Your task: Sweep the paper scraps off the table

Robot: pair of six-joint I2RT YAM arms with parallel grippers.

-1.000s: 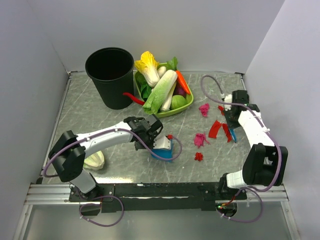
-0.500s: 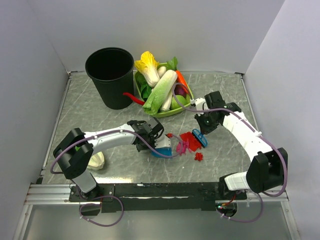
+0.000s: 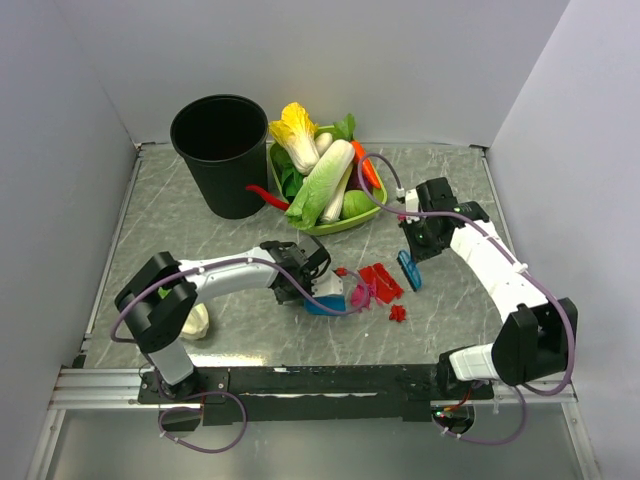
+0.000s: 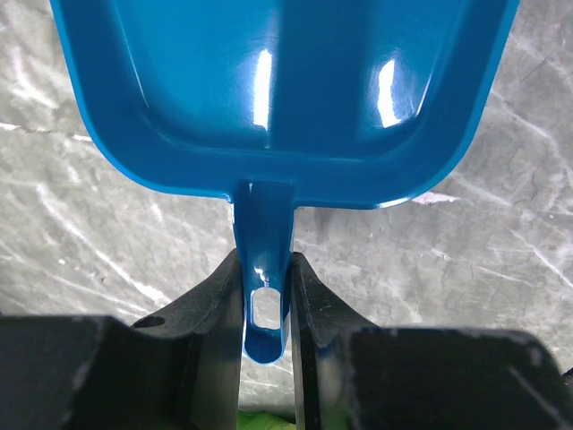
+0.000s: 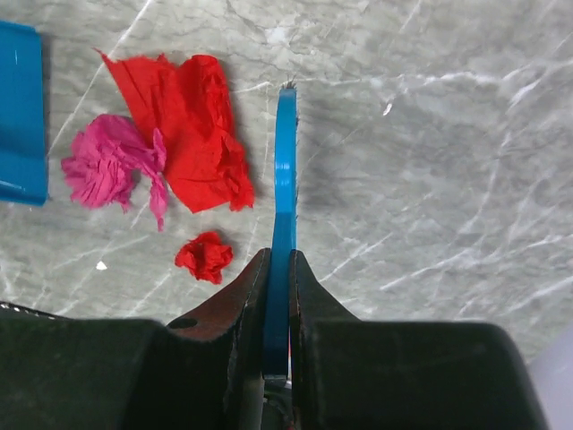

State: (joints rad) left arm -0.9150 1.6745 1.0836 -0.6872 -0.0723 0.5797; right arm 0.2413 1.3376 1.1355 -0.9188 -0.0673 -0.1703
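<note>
Paper scraps (image 3: 378,283) lie on the table (image 3: 200,240) right at the open mouth of the blue dustpan (image 4: 277,81). A flat red sheet (image 5: 192,125) has a magenta wad (image 5: 107,166) touching it on the dustpan side, and a small red ball (image 5: 204,255) sits near them (a little apart). The left gripper (image 4: 266,296) is clamped tight on the dustpan's handle. The right gripper (image 5: 277,296) pinches a thin blue sweeping tool (image 5: 284,179), which stands just past the scraps from the dustpan.

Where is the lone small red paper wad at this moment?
In the top view the small red wad lies on the table, centre-right, just nearer the arm bases than the red and pink scrap pile beside the blue dustpan.
</note>
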